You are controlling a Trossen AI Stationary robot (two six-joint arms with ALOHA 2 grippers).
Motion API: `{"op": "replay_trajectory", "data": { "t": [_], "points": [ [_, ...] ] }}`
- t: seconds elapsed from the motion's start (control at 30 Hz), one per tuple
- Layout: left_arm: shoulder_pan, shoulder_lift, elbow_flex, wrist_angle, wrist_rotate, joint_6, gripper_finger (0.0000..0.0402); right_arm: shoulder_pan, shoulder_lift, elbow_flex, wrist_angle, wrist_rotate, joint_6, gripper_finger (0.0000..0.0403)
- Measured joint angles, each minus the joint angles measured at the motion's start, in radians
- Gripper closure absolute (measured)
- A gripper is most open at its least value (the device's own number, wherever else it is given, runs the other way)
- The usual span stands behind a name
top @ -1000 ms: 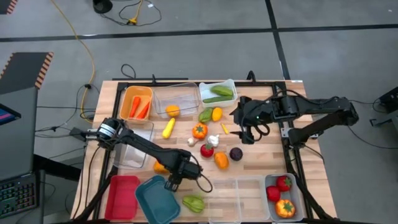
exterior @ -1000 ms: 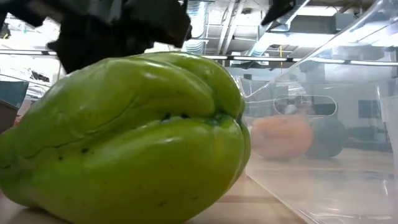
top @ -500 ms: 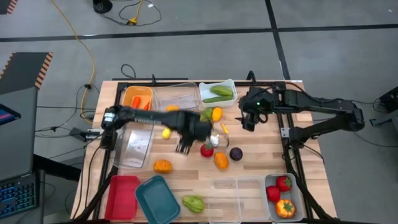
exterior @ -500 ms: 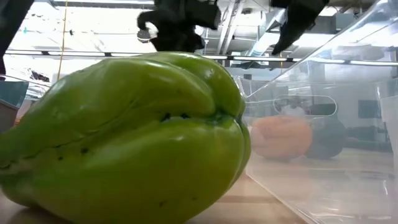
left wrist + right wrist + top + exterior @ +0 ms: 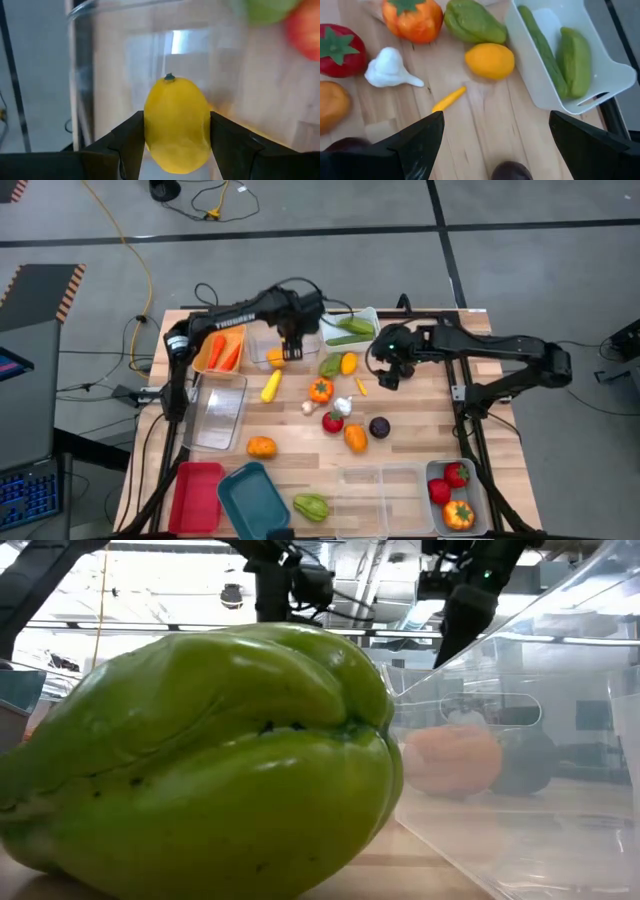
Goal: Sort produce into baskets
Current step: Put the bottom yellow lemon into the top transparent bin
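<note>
From my remote station: my left gripper (image 5: 291,352) hangs over the clear basket (image 5: 283,338) at the table's far edge, fingers (image 5: 131,142) clamped on a yellow lemon (image 5: 177,122), which sits well above that bin's floor; I cannot tell from above what else lies in it. Beside it, the orange basket (image 5: 205,338) holds two carrots (image 5: 224,353). On the other side, the white basket (image 5: 368,316) carries a cucumber (image 5: 542,49) and another green vegetable (image 5: 575,60).

My right gripper (image 5: 387,376) hovers near that white basket with its fingers (image 5: 415,142) spread wide and nothing between them. Below it on the bare wood lie an orange citrus (image 5: 490,60), a green chayote (image 5: 472,22), a garlic bulb (image 5: 388,68), a small yellow pepper (image 5: 448,99) and a red tomato (image 5: 340,50).

At the near edge, the grey basket (image 5: 434,471) holds three pieces, red and orange. The red basket (image 5: 196,495), the teal basket (image 5: 252,502) and two clear baskets (image 5: 382,498) have nothing in them. Another clear basket (image 5: 215,412) lies at the left. A large green chayote (image 5: 205,765) sits on the wood just beside the near clear ones.
</note>
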Motion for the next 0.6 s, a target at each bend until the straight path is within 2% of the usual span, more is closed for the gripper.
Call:
{"op": "replay_trajectory", "data": {
  "t": [0.33, 0.43, 0.53, 0.6],
  "points": [
    [0.116, 0.0, 0.0, 0.016, -0.005, -0.008, 0.0213, 0.0, 0.124, 0.0, 0.058, 0.0, 0.027, 0.0016],
    [0.122, 0.0, 0.0, 0.016, -0.03, 0.019, 0.0213, 0.0, 0.15, 0.0, 0.081, 0.0, 0.117, 0.0016],
    [0.122, 0.0, 0.0, 0.016, -0.079, 0.033, 0.0213, 0.0, 0.18, 0.0, 0.129, 0.0, 0.284, 0.0016],
    [0.122, 0.001, 0.0, 0.023, -0.147, 0.006, 0.0213, 0.0, 0.202, 0.0, 0.145, 0.0, 0.383, 0.0016]
  ]
}}
